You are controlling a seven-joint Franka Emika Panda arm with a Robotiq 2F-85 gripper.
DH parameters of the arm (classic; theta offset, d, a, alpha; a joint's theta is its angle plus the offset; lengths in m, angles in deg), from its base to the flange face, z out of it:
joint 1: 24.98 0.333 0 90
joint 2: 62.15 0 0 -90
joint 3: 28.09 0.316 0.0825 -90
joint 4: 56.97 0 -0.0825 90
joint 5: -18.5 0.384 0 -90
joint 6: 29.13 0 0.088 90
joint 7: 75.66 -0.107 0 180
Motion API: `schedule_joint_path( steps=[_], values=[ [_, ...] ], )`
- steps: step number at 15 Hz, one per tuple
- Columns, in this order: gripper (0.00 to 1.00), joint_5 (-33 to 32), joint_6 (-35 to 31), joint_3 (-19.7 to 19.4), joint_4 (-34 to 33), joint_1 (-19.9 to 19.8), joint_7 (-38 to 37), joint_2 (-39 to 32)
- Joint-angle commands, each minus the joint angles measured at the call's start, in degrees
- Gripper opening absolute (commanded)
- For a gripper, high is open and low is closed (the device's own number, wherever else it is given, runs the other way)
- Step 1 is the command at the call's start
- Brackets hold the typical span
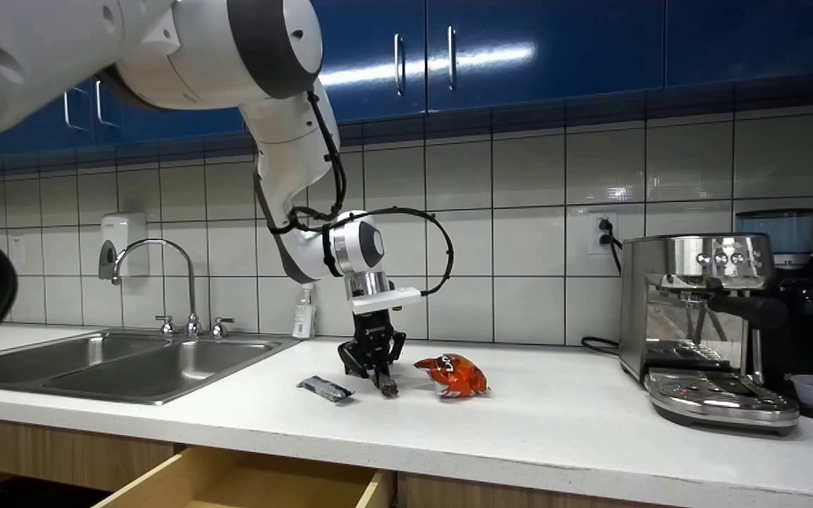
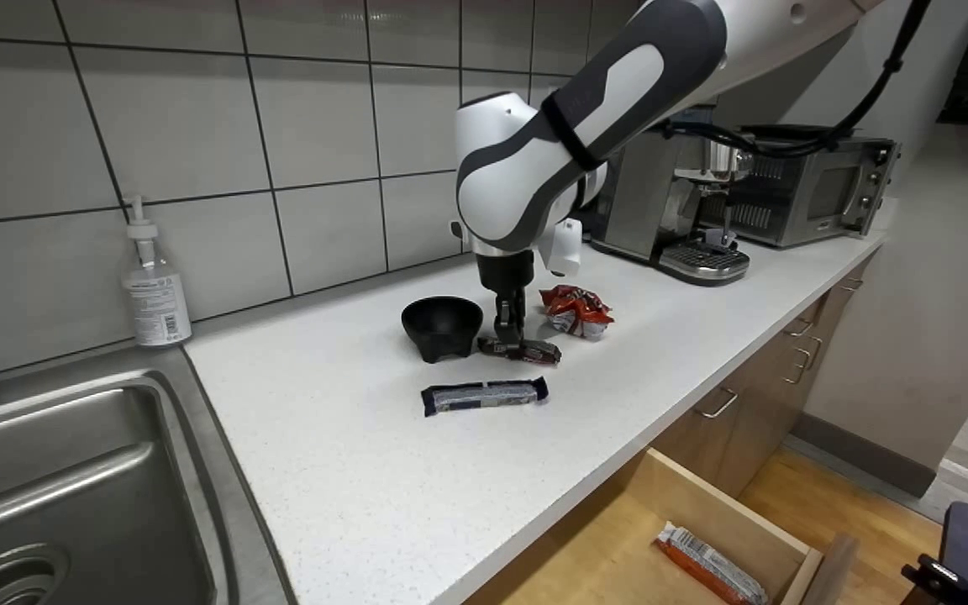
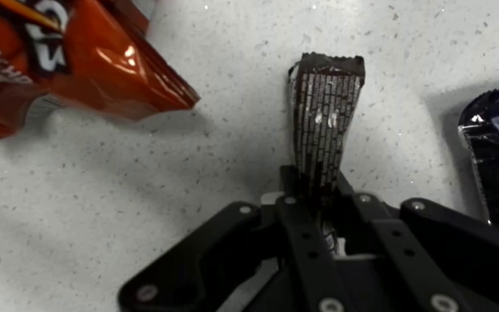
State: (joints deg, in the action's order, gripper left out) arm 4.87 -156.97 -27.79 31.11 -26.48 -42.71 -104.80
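Note:
My gripper (image 3: 316,180) points down at the white counter, shut on a dark brown wrapped bar (image 3: 327,112). The bar's printed end sticks out past the fingers in the wrist view; its middle is hidden between them. In an exterior view the brown bar (image 2: 539,351) lies at counter level under the fingers. A dark blue wrapped bar (image 2: 484,396) rests a little nearer the counter's front, apart from the gripper. On the opposite side sits a crumpled orange-red chip bag (image 1: 457,376). Close beside the gripper stands a small black bowl (image 2: 442,328).
Below the counter's front edge a wooden drawer (image 2: 732,496) is pulled out, with an orange-wrapped bar (image 2: 711,565) inside. A steel sink (image 1: 152,374) and a pump bottle (image 2: 156,294) are at one end. Toward the opposite end stand an espresso machine (image 1: 696,261) and a microwave (image 2: 828,185).

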Motion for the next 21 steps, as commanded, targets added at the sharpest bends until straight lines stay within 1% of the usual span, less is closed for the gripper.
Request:
schedule_joint_path(
  steps=[1, 2, 10, 14, 21],
  values=[
    [0.0, -1.27, 2.26, 0.66, -2.4, -0.6, 1.18, -0.9],
    [0.03, -1.22, 2.26, 0.67, -2.26, -0.66, 1.2, -0.73],
    [0.04, -0.33, 0.75, 1.15, 1.94, -2.21, 2.23, 3.49],
    [0.04, -0.11, 0.78, 1.05, 6.07, -2.62, 1.7, 7.2],
    [0.04, 0.32, 0.41, 0.99, 16.89, -2.68, 0.75, 15.17]
  ],
)
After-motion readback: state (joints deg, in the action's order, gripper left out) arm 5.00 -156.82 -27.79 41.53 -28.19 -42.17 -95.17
